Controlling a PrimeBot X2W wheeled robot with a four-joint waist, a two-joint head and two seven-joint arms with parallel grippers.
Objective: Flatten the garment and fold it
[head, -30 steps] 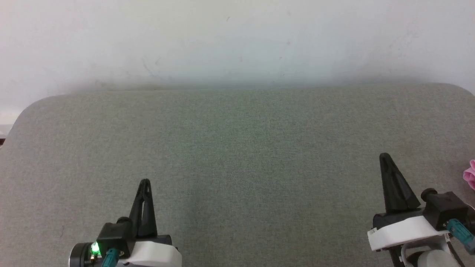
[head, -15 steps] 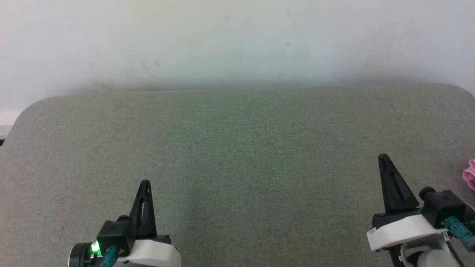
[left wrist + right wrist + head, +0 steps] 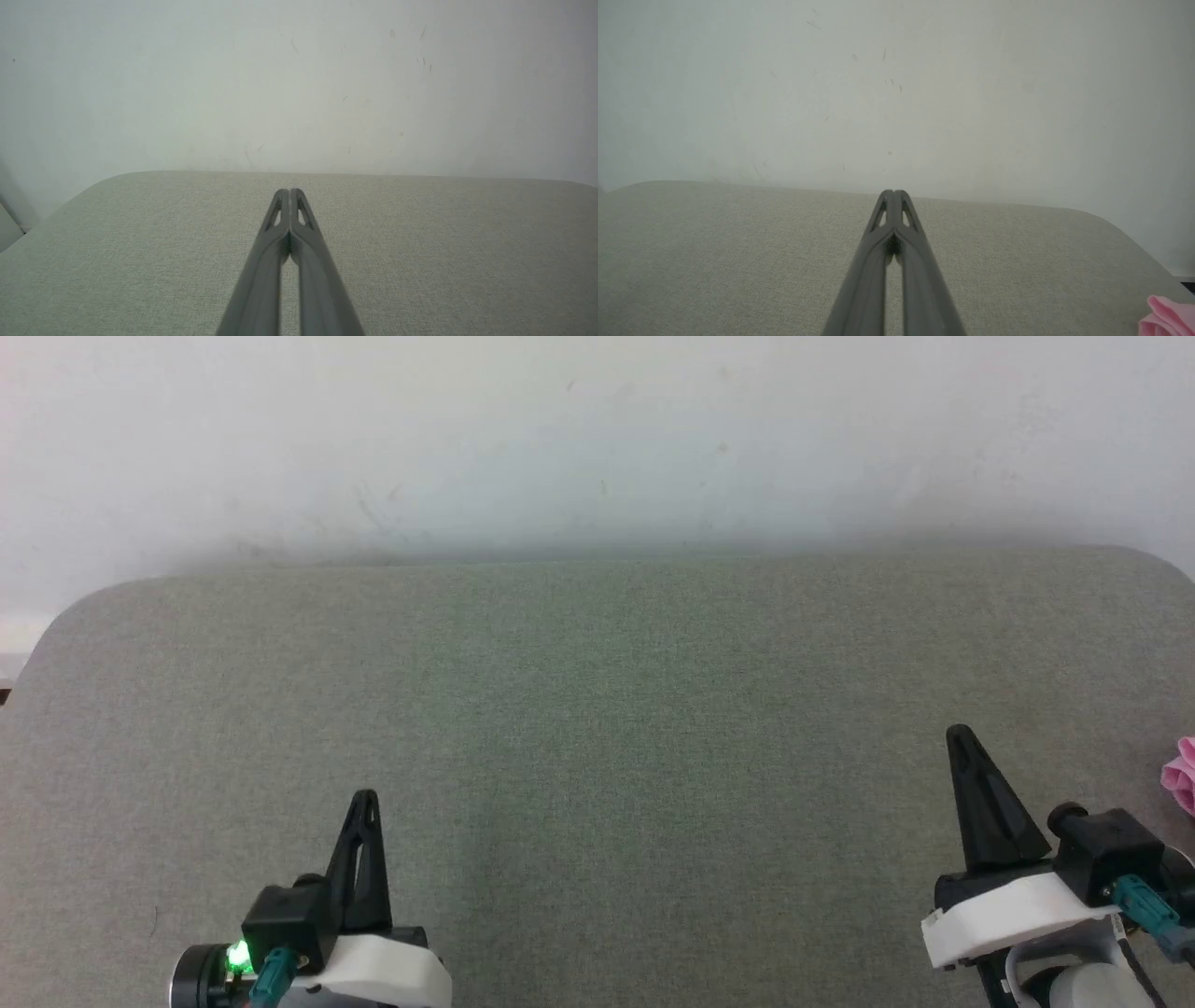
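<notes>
Just a small bunched corner of the light pink garment point(image 3: 1180, 777) peeks in at the right edge of the head view, lying on the grey fabric table point(image 3: 597, 728); the rest is out of frame. The same pink cloth point(image 3: 1168, 318) sits at the lower right of the right wrist view. My right gripper point(image 3: 962, 739) hovers at the lower right, a little left of the pink cloth, shut with nothing in it point(image 3: 892, 192). My left gripper point(image 3: 365, 800) rests at the lower left, also shut and empty point(image 3: 289, 191).
The grey table has rounded far corners and ends against a pale scuffed wall point(image 3: 597, 439). Its left edge point(image 3: 37, 644) curves away near the frame border. Bare fabric stretches between the two grippers.
The whole picture has shifted very slightly; both grippers sit where they were. Nothing was taken hold of or let go.
</notes>
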